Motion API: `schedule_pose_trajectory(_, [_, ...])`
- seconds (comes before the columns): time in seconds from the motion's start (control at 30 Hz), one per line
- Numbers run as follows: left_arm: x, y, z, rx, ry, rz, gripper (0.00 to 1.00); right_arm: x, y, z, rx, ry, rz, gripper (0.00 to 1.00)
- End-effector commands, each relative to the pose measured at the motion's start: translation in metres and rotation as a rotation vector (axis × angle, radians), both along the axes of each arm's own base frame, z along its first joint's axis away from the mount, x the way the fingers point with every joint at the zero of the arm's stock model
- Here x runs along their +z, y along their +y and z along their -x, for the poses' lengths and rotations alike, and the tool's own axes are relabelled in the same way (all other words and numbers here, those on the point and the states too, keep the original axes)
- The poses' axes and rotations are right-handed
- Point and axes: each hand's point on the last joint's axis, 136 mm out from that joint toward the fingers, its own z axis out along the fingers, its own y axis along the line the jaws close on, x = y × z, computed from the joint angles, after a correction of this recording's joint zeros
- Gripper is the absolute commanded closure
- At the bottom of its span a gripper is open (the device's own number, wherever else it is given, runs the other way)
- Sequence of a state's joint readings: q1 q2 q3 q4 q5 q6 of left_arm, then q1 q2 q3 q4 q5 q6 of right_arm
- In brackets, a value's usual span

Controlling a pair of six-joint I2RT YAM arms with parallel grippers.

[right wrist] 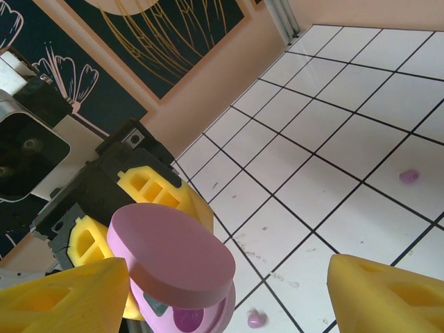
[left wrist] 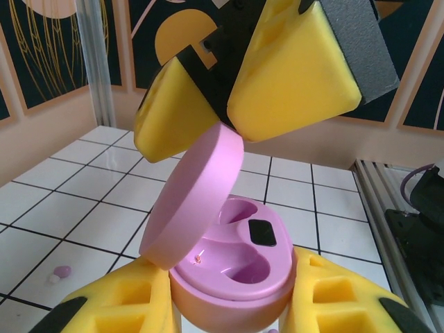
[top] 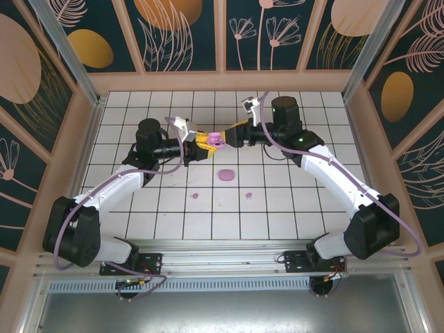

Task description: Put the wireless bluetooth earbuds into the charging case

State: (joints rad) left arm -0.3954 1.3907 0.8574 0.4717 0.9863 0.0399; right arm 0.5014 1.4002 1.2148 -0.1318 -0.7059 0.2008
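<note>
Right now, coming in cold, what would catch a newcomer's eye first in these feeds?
The lilac oval plastic charging case, lid hinged open and no earbud seen inside, is held above mid-table by the left tool, with the right tool spread open at its lid. On the white tiled table below lie a second, closed lilac oval case and two tiny lilac plastic earbuds nearer the arms.

The top camera looks steeply down from high behind the arm bases over the white tiled counter [top: 277,208]. Both wrist cameras sit close to the open lilac oval plastic charging case [left wrist: 236,274], the left low beside it, the right angled down from opposite. All three views share it.
</note>
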Motion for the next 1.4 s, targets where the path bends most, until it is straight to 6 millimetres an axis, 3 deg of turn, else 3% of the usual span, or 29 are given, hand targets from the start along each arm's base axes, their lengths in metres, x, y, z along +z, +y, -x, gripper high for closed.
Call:
schedule_pose_trajectory(0.0, [0.012,-0.005,0.004,-0.036,-0.038,0.028,1.0,0.008,0.0,0.011,0.02,-0.002,-0.018,0.25])
schedule_pose_trajectory(0.37, [0.01,-0.004,-0.002,-0.009,-0.026,0.023,1.0,0.021,-0.001,0.014,0.014,-0.033,-0.034,0.24])
schedule_pose_trajectory(0.47, [0.007,-0.001,-0.007,0.02,-0.012,0.015,1.0,0.023,-0.007,0.004,-0.052,-0.042,-0.019,0.24])
schedule_pose_trajectory(0.6, [-0.004,0.009,-0.019,0.101,0.033,-0.02,1.0,0.012,-0.018,-0.023,-0.198,-0.006,0.032,0.26])
schedule_pose_trajectory(0.77, [-0.018,0.036,-0.041,0.248,0.118,-0.049,1.0,-0.024,-0.015,-0.059,-0.298,0.113,0.068,0.27])
schedule_pose_trajectory(0.97, [-0.034,0.077,-0.055,0.448,0.188,-0.056,1.0,-0.075,0.008,-0.116,-0.379,0.237,0.114,0.35])
schedule_pose_trajectory(1.0, [-0.038,0.084,-0.056,0.482,0.202,-0.058,1.0,-0.096,0.012,-0.126,-0.403,0.277,0.144,0.38])
schedule_pose_trajectory(1.2, [-0.056,0.113,-0.06,0.645,0.261,-0.078,1.0,-0.162,0.041,-0.174,-0.528,0.454,0.259,0.64])
schedule_pose_trajectory(1.23, [-0.058,0.116,-0.059,0.658,0.266,-0.077,1.0,-0.172,0.056,-0.172,-0.53,0.481,0.278,0.66])
schedule_pose_trajectory(1.37, [-0.061,0.118,-0.057,0.673,0.284,-0.055,1.0,-0.2,0.086,-0.181,-0.554,0.55,0.29,0.68])
